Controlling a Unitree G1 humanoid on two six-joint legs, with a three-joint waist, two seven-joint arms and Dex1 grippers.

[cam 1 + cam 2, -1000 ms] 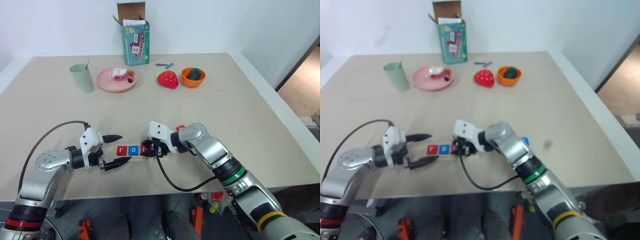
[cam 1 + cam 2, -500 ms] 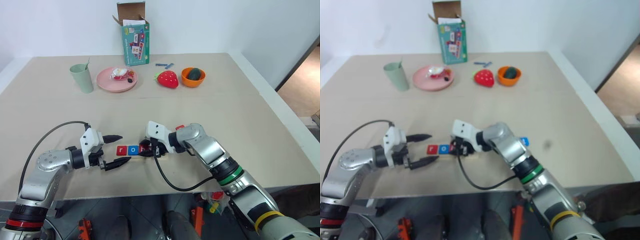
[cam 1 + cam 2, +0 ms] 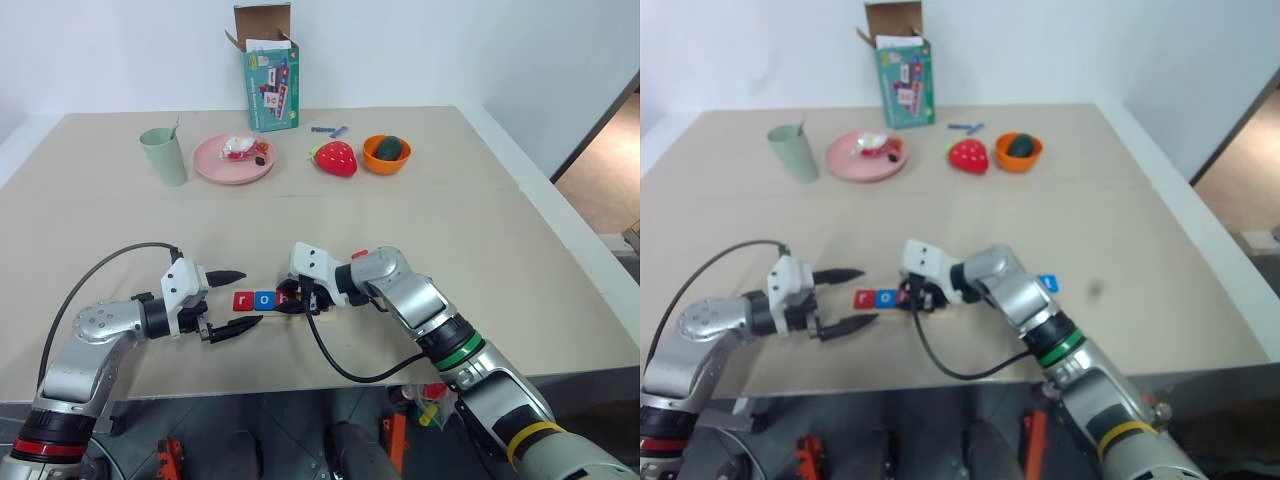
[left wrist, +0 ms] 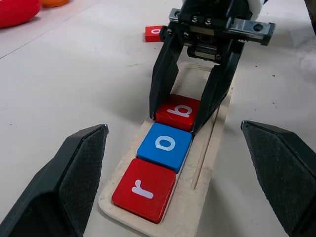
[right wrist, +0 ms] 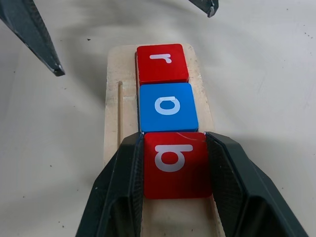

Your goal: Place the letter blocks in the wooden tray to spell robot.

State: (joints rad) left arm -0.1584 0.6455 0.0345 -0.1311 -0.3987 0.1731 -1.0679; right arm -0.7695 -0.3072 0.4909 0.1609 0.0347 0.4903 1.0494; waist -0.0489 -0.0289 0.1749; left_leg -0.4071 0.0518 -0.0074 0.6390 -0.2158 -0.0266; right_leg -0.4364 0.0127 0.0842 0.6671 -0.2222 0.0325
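Note:
The wooden tray [image 4: 212, 153] lies near the table's front edge. Three letter blocks sit in a row in it: red r [image 5: 162, 63], blue o [image 5: 168, 107] and red b [image 5: 175, 165]. My right gripper [image 3: 287, 300] reaches in from the right. Its fingers [image 5: 123, 182] lie against both sides of the b block, with no gap showing, and the block rests flat in the groove against the o. My left gripper [image 3: 251, 297] hovers open at the tray's left end, holding nothing. A loose red block [image 4: 154, 33] and a blue block [image 3: 1047, 284] lie on the table behind my right arm.
At the back stand a green cup [image 3: 165, 156], a pink plate [image 3: 233, 160], a card box [image 3: 270, 80], a red strawberry toy [image 3: 336, 158] and an orange bowl [image 3: 386, 153]. The table's front edge runs just below the tray.
The right gripper has stayed at the tray with the b block between its fingers. The left gripper has not moved.

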